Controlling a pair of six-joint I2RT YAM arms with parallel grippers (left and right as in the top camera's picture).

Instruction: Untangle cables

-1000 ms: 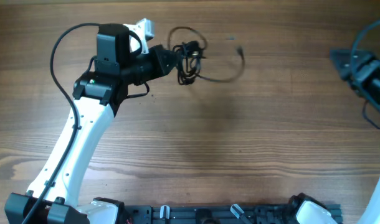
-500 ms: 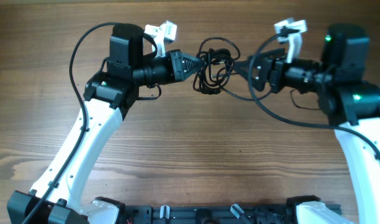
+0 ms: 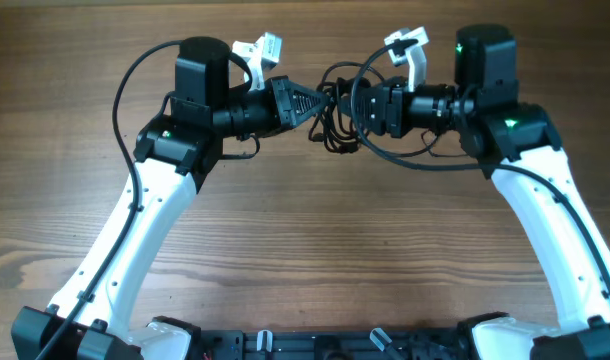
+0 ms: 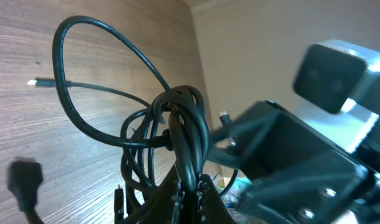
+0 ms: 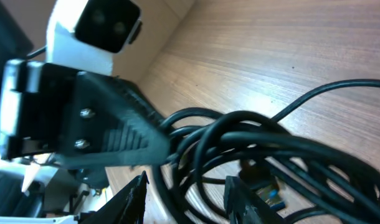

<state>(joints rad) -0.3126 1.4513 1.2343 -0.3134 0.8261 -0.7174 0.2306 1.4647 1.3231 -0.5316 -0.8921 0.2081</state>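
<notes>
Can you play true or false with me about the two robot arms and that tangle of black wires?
1. The left hand is clamped shut on the tangled bundle of thin black cables. True.
2. The right hand is far away from the bundle. False: it is right at the bundle, facing the left hand.
3. No hand is touching the bundle. False: the left hand holds it.
4. The right hand's fingers stand apart. True.
5. Both arms reach over a brown wooden table. True.
</notes>
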